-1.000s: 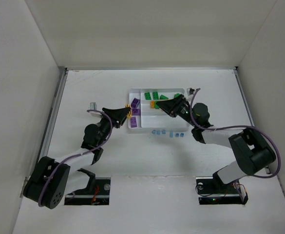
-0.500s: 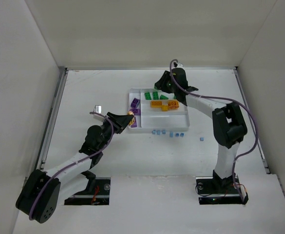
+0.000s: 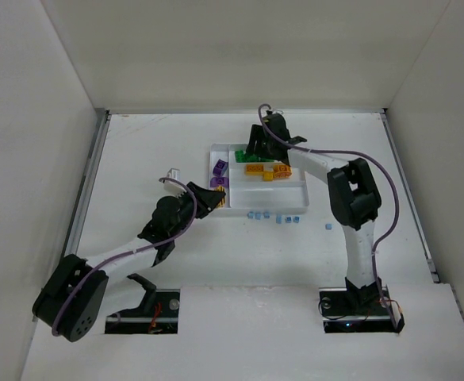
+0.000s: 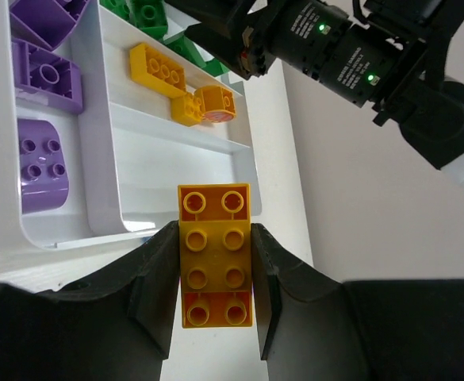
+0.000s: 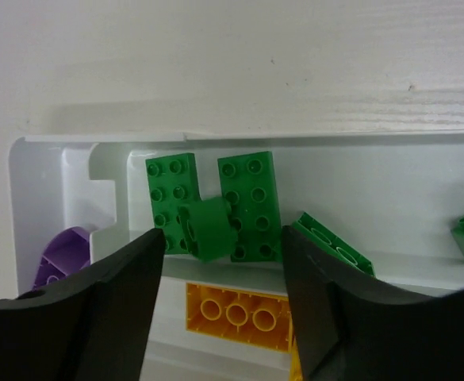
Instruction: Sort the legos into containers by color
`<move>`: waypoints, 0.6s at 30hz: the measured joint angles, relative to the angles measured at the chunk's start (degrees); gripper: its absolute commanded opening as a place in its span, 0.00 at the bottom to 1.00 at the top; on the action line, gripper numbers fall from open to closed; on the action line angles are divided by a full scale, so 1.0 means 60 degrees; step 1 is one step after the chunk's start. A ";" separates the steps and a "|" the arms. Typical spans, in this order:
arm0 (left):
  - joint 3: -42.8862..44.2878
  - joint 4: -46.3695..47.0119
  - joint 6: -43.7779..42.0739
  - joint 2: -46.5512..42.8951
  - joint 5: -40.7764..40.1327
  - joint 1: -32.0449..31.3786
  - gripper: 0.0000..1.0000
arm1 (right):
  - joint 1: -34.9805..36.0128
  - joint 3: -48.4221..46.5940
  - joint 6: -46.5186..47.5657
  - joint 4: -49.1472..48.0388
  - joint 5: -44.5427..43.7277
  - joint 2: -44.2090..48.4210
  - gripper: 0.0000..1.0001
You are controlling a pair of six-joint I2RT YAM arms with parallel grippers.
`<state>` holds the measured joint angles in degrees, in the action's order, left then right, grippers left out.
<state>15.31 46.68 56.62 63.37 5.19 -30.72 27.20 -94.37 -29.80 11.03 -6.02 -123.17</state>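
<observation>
My left gripper (image 4: 214,274) is shut on a yellow-orange lego (image 4: 215,254), gripped by its long sides and hanging over the near left corner of the white tray (image 3: 289,196). In the tray's containers, purple legos (image 4: 47,75) fill the narrow side section, yellow-orange legos (image 4: 159,67) lie in the middle long section, and green legos (image 5: 251,202) lie in the far one. My right gripper (image 5: 221,238) is open over the green section. A small green lego (image 5: 210,228) rests loose on two flat green ones, touching neither finger.
Several tiny light-blue legos (image 3: 275,217) lie in a row on the table just in front of the tray, and one more (image 3: 328,228) lies to their right. The enclosure's white walls rise close on the left, right and far sides.
My right arm swung from the tray's near right side to its far side, and its jaws opened, leaving the small green lego loose. My left gripper lowered the yellow-orange lego toward the tray.
</observation>
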 measured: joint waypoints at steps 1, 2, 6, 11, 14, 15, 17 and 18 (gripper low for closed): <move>0.0135 -0.0040 -0.0080 0.0153 -0.0047 -0.0080 0.16 | 0.0000 0.0084 0.0004 -0.0117 0.0004 0.0073 0.73; 0.0291 -0.0084 -0.0160 0.0310 -0.0109 -0.0171 0.16 | 0.0011 0.0255 0.0004 -0.0248 0.0007 0.0208 0.74; 0.1067 -0.0375 -0.0627 0.0918 -0.0386 -0.0554 0.16 | 0.0069 0.1894 -0.0066 -0.0994 0.0000 0.1559 0.74; 0.2656 -0.1297 -0.1574 0.2124 -0.1024 -0.1078 0.16 | 0.0171 0.5300 -0.0357 -0.2568 -0.0117 0.4750 0.63; 0.3829 -0.2091 -0.2269 0.3111 -0.1515 -0.1330 0.16 | 0.0208 0.7045 -0.0608 -0.3508 -0.0270 0.6481 0.35; 0.4226 -0.2408 -0.2492 0.3442 -0.1665 -0.1384 0.16 | 0.0226 0.7606 -0.0710 -0.3759 -0.0368 0.6980 0.30; 0.5074 -0.3034 -0.2947 0.4197 -0.1945 -0.1475 0.17 | 0.0266 0.8652 -0.0871 -0.4025 -0.0583 0.7872 0.27; 0.5461 -0.3333 -0.3162 0.4550 -0.2076 -0.1501 0.17 | 0.0299 0.9071 -0.0954 -0.4080 -0.0699 0.8193 0.27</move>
<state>48.07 26.68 37.65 90.67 -7.27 -39.72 28.99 -39.94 -35.53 -13.45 -10.22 -74.02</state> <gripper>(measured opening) 0.334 0.282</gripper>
